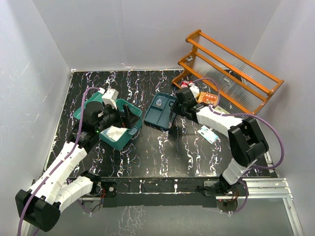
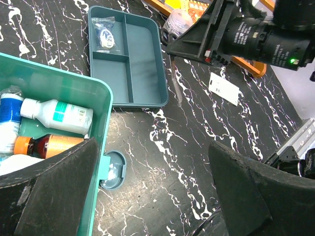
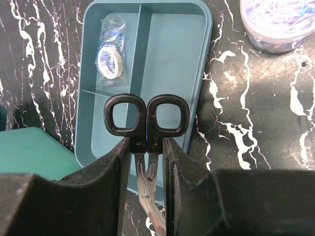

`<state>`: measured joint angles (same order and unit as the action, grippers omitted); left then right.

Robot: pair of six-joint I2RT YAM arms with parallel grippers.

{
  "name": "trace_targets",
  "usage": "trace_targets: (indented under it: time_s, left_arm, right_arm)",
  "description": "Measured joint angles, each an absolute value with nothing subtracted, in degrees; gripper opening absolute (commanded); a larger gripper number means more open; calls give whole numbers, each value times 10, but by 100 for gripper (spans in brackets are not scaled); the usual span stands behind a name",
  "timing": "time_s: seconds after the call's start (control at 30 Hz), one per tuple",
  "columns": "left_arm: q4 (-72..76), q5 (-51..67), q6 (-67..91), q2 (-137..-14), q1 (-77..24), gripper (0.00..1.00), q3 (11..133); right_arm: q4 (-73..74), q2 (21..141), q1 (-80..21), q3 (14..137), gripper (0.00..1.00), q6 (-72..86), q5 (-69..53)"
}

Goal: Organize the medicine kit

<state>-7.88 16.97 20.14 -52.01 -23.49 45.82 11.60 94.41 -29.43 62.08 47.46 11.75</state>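
The medicine kit [image 1: 123, 142] is a teal-green box standing open on the left. In the left wrist view the medicine kit [image 2: 59, 86] holds a white bottle [image 2: 56, 114] and an amber bottle [image 2: 54, 145]; its front latch [image 2: 114, 169] hangs down. My left gripper [image 2: 152, 147] hovers open over the kit's front rim with nothing between its fingers, as the left gripper [image 1: 129, 117] also shows from above. My right gripper [image 3: 146, 147] is shut on black-handled scissors [image 3: 146, 118], handles forward, above the right edge of the blue divided tray [image 3: 172, 59].
A wrapped tape roll [image 3: 109, 59] lies in the tray's small compartment. A clear round container [image 3: 278, 22] sits beyond the tray. The orange rack [image 1: 231, 73] stands at the back right, with an orange box [image 1: 207, 98] and a white packet [image 1: 209, 133] near it.
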Motion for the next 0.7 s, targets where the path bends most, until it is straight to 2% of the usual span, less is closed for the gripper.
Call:
trace_targets:
  time_s: [0.47,0.53,0.7]
  left_arm:
    - [-83,170,202,-517,-235,93,461]
    - [-84,170,201,-517,-235,93,461]
    - [-88,169,201,-517,-235,93,465]
  right_arm:
    - [123,1065,-323,688,11,526,220]
    - [130,1080,-324,701,16,526,230]
    - [149,1106,-324,745,37,522,241]
